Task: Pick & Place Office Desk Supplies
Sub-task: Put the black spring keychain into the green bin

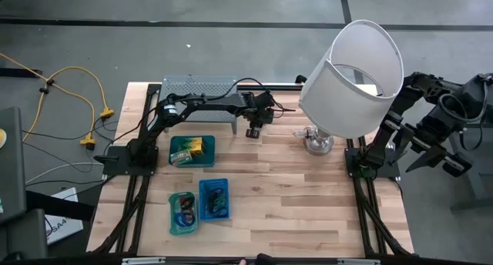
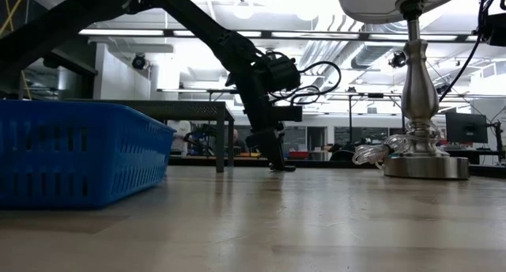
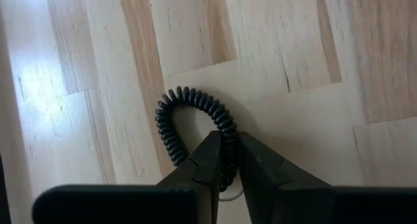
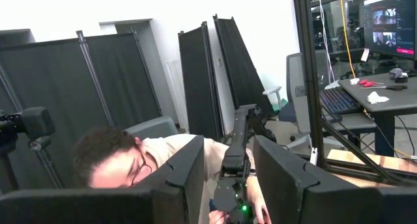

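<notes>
- Black coiled loop lies on bare wood at 12 o'clock of table centre, pinched by left gripper.
- Rack edge just beside; lamp at 3 o'clock.
- Right gripper idles off-table, fingers parted.

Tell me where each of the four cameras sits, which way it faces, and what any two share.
High view: overhead, looking straight down on the table; both arms show, the left end effector beside the grey rack.
Low view: at table-top height, level across; the left arm comes down to the wood, blue tray near.
Left wrist view: looks down past its fingers pinching a black coiled loop.
Right wrist view: off the table, faces the room and a person; right end effector open.
Shared: high and low both show the lamp base.
</notes>
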`<action>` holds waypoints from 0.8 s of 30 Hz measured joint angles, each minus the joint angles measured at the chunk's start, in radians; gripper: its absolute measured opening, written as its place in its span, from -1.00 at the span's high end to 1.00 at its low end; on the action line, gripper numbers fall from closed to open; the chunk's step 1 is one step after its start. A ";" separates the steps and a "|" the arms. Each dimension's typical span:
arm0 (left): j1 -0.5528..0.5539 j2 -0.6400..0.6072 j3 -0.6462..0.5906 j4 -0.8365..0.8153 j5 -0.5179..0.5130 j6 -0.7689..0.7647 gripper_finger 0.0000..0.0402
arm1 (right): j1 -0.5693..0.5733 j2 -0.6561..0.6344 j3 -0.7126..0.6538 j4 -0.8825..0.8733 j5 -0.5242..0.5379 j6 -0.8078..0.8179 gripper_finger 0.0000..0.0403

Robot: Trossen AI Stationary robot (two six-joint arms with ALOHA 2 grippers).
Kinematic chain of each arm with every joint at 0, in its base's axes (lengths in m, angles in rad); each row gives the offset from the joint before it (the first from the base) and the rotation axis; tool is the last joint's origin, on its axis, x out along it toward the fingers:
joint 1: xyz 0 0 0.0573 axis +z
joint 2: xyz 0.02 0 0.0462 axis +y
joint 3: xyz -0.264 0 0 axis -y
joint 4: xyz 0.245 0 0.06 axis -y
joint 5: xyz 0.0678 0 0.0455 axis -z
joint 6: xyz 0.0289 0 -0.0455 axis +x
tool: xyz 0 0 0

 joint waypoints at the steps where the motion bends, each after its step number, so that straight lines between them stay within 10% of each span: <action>1: 0.000 0.000 0.000 0.000 0.000 0.000 0.82 | 0.000 0.000 0.000 0.000 0.000 0.000 0.40; 24: -0.076 -0.113 0.001 0.034 -0.102 0.013 0.85 | 0.000 0.000 0.000 0.000 0.000 0.000 0.40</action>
